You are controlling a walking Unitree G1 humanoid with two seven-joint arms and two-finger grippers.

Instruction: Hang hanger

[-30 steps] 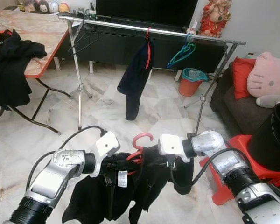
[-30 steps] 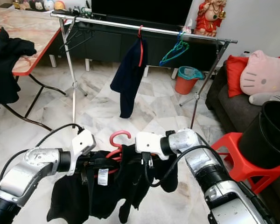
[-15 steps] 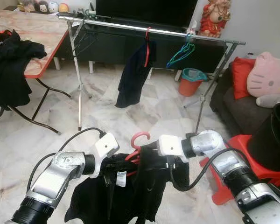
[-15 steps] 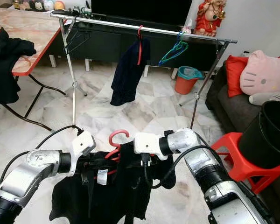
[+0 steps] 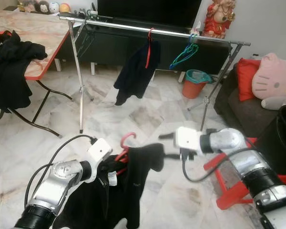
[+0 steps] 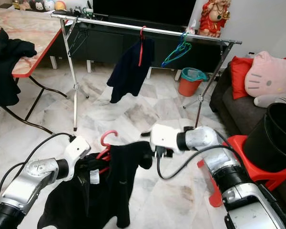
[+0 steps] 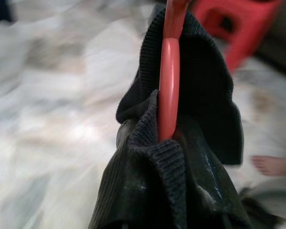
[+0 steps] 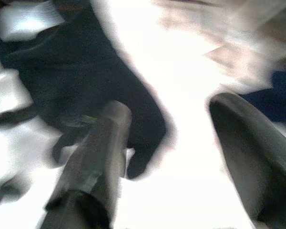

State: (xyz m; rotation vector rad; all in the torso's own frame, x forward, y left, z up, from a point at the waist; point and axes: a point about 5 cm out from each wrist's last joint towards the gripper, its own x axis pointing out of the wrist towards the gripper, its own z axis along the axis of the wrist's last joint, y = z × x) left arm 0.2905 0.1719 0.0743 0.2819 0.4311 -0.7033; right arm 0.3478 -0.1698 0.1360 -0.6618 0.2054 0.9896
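Low at seven o'clock in the left eye view, the left gripper is buried in a black garment draped on a red hanger, whose hook rises just above the cloth. It appears clamped on the hanger's arm and the garment's collar, though fabric hides the fingers. At three o'clock, the right gripper hovers just beside the garment's shoulder, fingers parted, holding nothing. At twelve o'clock stands the clothes rail, with a dark garment and teal hangers already hung.

The right eye view gives the same layout, the rail well apart from the load.

Through the left wrist view, the red hanger runs stiff and smooth through soft ribbed knit. I judge the load light but floppy; the rigid arm beside the neck is the place to grip.

Across the right wrist view, two blurred black fingers stand wide apart, empty, the black garment beyond them.
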